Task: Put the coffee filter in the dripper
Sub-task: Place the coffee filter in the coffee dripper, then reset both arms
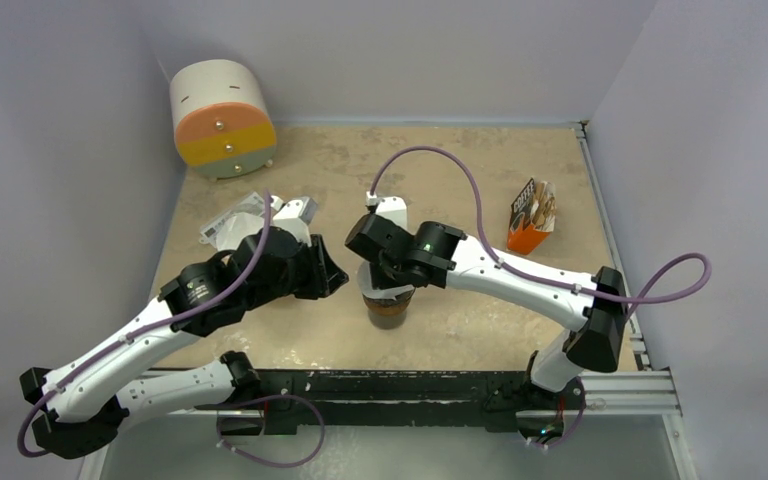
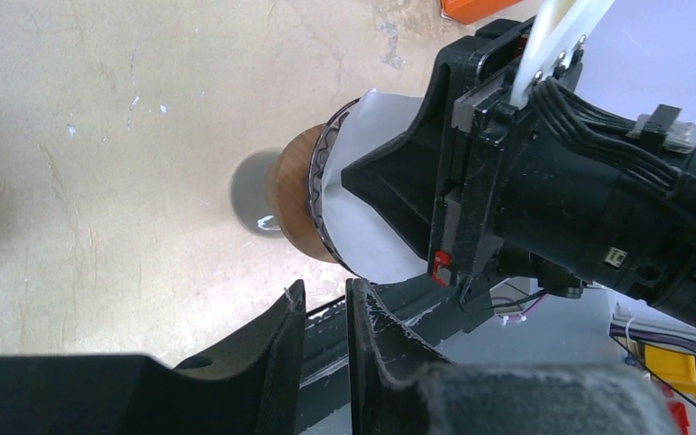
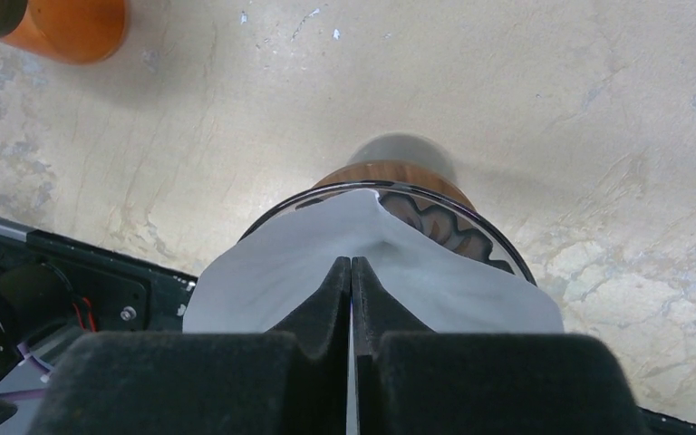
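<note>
Right wrist view, centre: right gripper point(image 3: 352, 265), jaws together, presses coffee filter point(image 3: 272, 272) into dripper point(image 3: 453, 231), probably seating it; left gripper point(image 2: 324, 290) slightly apart, empty.

Closed right gripper point(image 3: 352, 265) over white coffee filter point(image 3: 263, 272) inside glass dripper point(image 3: 449, 227)

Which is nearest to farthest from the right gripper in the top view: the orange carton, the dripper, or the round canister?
1. The dripper, directly under the right gripper, mid-table.
2. The orange carton, toward the back right.
3. The round canister, in the back-left corner.
</note>
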